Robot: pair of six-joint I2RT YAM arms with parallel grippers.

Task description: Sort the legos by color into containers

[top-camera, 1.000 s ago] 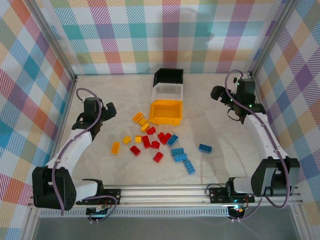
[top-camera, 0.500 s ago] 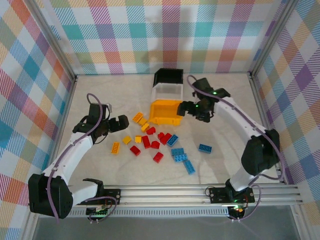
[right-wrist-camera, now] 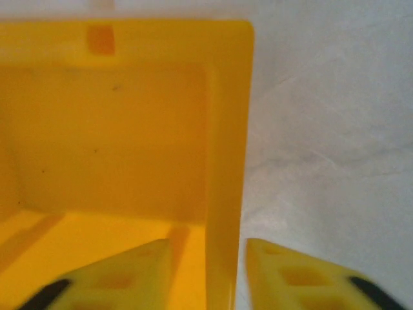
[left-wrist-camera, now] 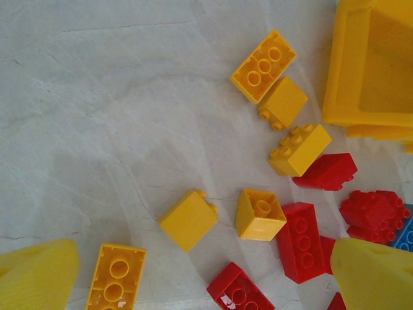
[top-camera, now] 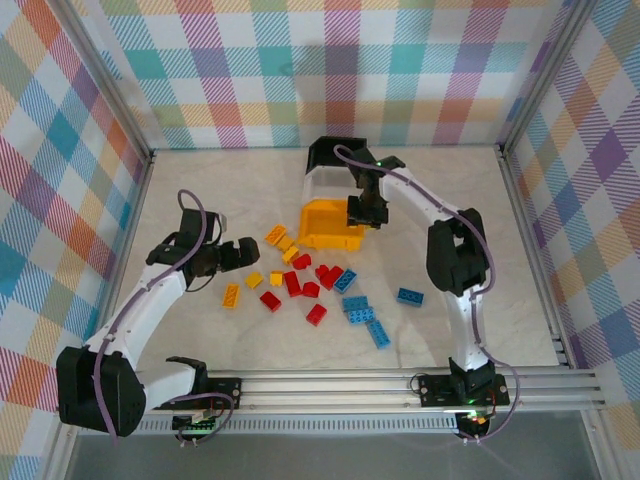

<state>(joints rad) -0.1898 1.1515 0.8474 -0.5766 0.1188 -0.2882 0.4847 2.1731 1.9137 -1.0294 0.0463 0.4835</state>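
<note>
At the table's [left-wrist-camera: 97, 97] middle, our right fingers [right-wrist-camera: 290, 278] are closing on the yellow bin's [right-wrist-camera: 229, 129] thin wall; we're judging it light, stiff, slick. Left fingers [left-wrist-camera: 368, 271] are hanging open over scattered bricks [left-wrist-camera: 261, 213].

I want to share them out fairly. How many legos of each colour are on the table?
yellow legos: 6
red legos: 7
blue legos: 5
Total: 18

left gripper [top-camera: 238, 252]: jaws wide | right gripper [top-camera: 362, 212]: jaws closing, arm outstretched
</note>
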